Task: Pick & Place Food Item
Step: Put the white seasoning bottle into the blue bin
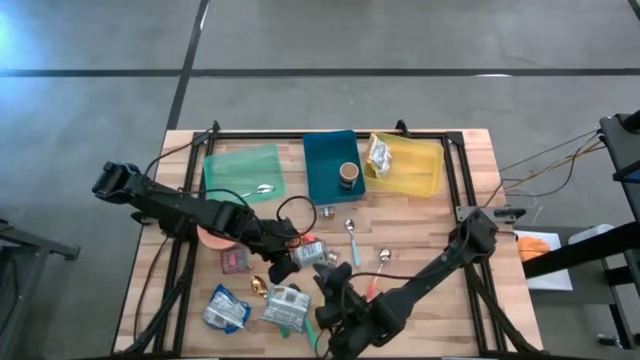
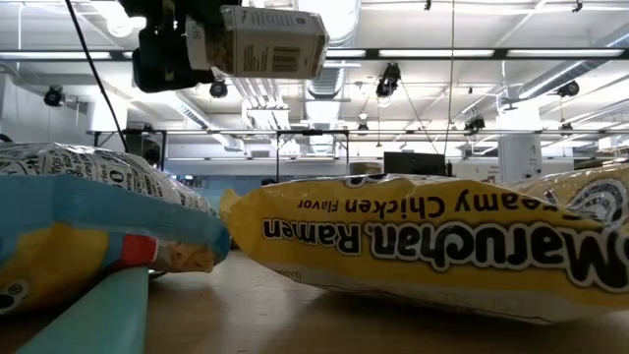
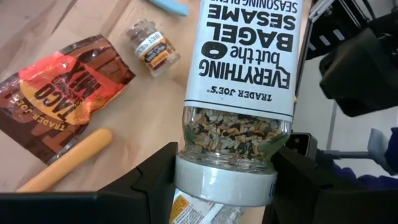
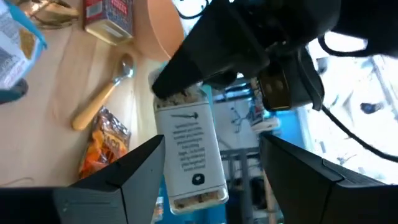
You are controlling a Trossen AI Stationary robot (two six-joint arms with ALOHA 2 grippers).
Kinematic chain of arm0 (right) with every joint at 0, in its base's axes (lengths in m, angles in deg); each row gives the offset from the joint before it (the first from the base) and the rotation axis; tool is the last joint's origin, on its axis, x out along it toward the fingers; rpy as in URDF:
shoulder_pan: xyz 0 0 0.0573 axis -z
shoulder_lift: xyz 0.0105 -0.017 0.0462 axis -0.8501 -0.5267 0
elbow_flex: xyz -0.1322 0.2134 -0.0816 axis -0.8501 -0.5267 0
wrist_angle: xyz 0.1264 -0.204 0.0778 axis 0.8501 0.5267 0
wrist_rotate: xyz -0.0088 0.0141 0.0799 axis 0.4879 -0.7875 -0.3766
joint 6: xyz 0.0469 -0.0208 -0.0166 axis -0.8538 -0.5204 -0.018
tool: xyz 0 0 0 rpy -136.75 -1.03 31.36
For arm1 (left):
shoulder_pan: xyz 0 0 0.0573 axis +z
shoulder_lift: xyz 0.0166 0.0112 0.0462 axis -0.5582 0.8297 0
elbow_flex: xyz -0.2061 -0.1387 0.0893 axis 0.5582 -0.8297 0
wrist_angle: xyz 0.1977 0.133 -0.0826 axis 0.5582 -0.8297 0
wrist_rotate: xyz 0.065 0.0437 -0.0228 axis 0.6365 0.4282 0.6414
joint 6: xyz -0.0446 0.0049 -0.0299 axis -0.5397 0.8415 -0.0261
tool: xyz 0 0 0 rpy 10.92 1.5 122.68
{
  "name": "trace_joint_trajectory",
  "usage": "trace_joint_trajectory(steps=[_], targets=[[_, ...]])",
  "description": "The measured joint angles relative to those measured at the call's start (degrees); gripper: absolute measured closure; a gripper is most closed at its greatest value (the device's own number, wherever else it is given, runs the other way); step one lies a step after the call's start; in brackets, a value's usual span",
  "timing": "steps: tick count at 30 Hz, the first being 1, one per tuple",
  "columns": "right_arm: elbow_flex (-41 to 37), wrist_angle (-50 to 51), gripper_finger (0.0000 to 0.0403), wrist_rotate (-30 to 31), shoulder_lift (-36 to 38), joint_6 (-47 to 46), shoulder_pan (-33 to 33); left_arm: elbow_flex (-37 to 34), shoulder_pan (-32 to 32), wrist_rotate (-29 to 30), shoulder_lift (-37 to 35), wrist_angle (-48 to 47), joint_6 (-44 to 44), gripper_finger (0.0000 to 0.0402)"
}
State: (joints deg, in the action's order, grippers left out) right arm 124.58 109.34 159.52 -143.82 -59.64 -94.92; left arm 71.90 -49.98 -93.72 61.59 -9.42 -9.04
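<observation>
The seasoning jar (image 3: 239,81) hangs in the air above the middle of the bench (image 1: 470,250), clamped at its white cap end by the left tool (image 3: 224,180), label outward. It looks like a rigid, smooth-walled shaker, glass or clear plastic, part full of seeds, so I'd judge it light but slippery and not something to drop. The cap end is already taken. The free place to grasp is the labelled body farther along, where the sides run straight.

The right tool (image 4: 211,168) sits just beside the jar with its fingers spread wide to either side of the body, holding nothing; whether the pads touch the jar I cannot tell.

Below is pale wooden butcher-block, crowded: a taco mix packet (image 3: 59,93), a small spice jar (image 3: 152,46), a spoon (image 1: 350,232), ramen packets (image 2: 432,241) near the front edge, and green, teal and yellow bins (image 1: 405,165) along the far side. Beyond the bench the room is an open workshop with ceiling strip lights and grey floor.
</observation>
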Motion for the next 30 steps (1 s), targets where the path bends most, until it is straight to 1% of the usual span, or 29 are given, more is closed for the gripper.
trace_joint_trajectory(steps=[3,5,8,12,20,24,30], targets=[[3.39,7.16,0.0142,-0.36,-0.92,-6.55,0.27,0.00,0.09,-0.37,0.00,-0.31,0.20,0.0199],[4.67,10.19,0.0142,-2.02,-1.12,-9.87,0.50,0.00,0.09,-0.55,0.00,-0.15,0.20,0.0199],[5.35,11.56,0.0142,-7.60,-0.78,-14.15,1.15,-0.02,0.09,-1.25,0.00,-0.08,0.37,0.0199],[4.92,11.65,0.0142,-13.63,-0.22,-14.88,2.18,-0.02,0.06,-1.61,0.00,0.02,0.39,0.0199],[4.76,11.60,0.0142,-14.14,-0.13,-14.81,2.93,-0.02,0.06,-2.63,0.00,0.01,0.78,0.0199],[4.69,11.65,0.0142,-13.91,-0.13,-11.93,3.25,-0.02,0.06,-2.97,0.00,0.02,0.81,0.0199],[4.69,12.38,0.0142,-13.90,-0.05,-11.71,3.84,-0.04,0.06,-2.97,0.00,0.02,0.81,0.0199]])
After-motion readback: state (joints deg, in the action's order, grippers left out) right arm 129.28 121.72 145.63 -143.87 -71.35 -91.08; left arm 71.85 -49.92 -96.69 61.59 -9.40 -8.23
